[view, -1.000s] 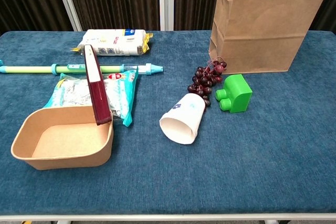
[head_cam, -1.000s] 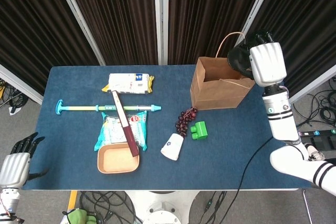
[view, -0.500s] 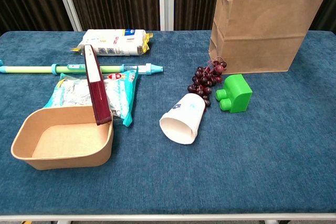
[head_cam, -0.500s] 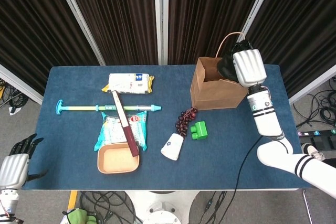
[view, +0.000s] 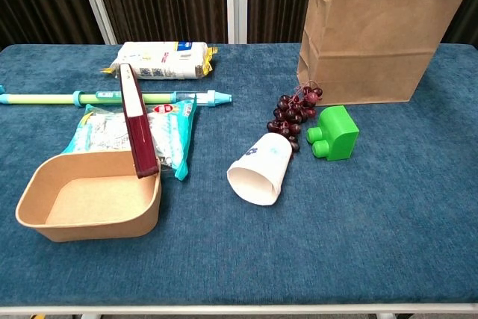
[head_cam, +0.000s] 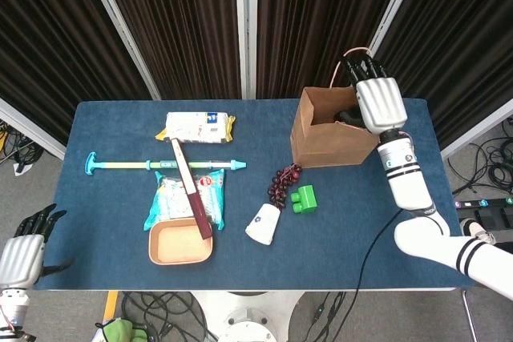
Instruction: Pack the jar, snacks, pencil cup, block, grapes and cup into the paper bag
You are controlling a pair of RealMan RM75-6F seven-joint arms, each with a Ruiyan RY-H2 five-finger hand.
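While right hand (head_cam: 377, 102) hovers over paper bag (head_cam: 330, 138) — fingers apart, holding nothing, left hand (head_cam: 20, 255) spread.

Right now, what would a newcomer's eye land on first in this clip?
Probably the right hand poised over the open mouth of the paper bag at the table's far right. Next, the bright green block beside the grapes and the tipped white cup, just in front of the bag.
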